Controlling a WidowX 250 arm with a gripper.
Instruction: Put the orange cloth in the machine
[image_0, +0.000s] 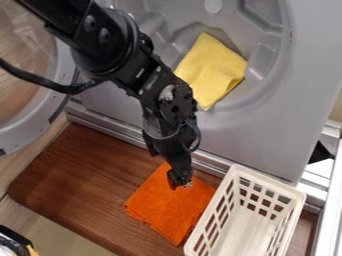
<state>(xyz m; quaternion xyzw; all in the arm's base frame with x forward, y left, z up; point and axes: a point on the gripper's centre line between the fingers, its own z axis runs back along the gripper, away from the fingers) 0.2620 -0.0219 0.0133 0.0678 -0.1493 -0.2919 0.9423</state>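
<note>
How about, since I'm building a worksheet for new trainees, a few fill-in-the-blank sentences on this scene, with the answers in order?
The upper cloth, inside the machine, is coloured ____.
The machine's round door stands ____.
The lower cloth, right beside the basket and under the hand, is coloured ____.
The wooden board beneath the basket is coloured ____.
Missing words: yellow; open; orange; brown.
</note>
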